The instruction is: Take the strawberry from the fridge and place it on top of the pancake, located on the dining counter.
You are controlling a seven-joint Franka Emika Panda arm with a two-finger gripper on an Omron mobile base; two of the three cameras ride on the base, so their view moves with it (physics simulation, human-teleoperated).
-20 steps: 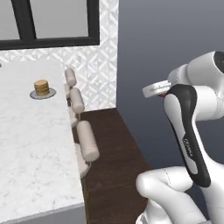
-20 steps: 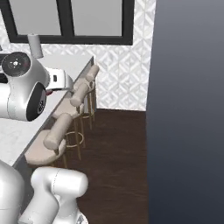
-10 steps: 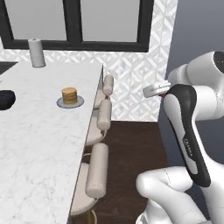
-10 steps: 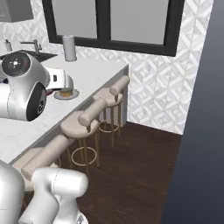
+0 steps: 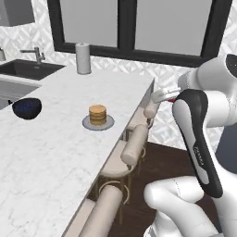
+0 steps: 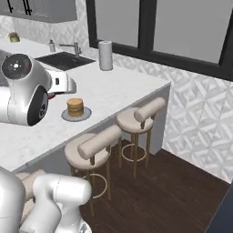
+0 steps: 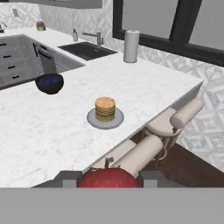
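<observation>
In the hand view we found the gripper (image 7: 108, 178) pressed together on the strawberry (image 7: 108, 177), whose red crown bulged between the two dark finger tips at the bottom of the frame; the fruit was therefore off the counter and carried in the claw. The pancake (image 7: 105, 108) stood as a short golden stack on its small grey plate (image 7: 94, 120), set on the dining counter (image 7: 52, 131) a little in from the counter's stool-side edge. The relation that governed the coming move was this: along the line of the gripper, the stack lay ahead of and below the held fruit, almost centred between the fingers and only slightly to one side. In the left base view we saw the gripper (image 5: 163, 96) held out over the row of stools (image 5: 134, 148), beyond the counter's edge, with the pancake (image 5: 97, 114) to its left and lower, across the counter's rim. In the right base view the pancake (image 6: 75, 107) sat just beyond the white hand. We judged that the fruit had to be carried forward over the rim and then lowered onto the top of the stack. The stack was round, so no long axis constrained the approach. The dark blue bowl (image 7: 49, 83) and the paper towel roll (image 7: 131, 46) stood well apart from that path.
</observation>
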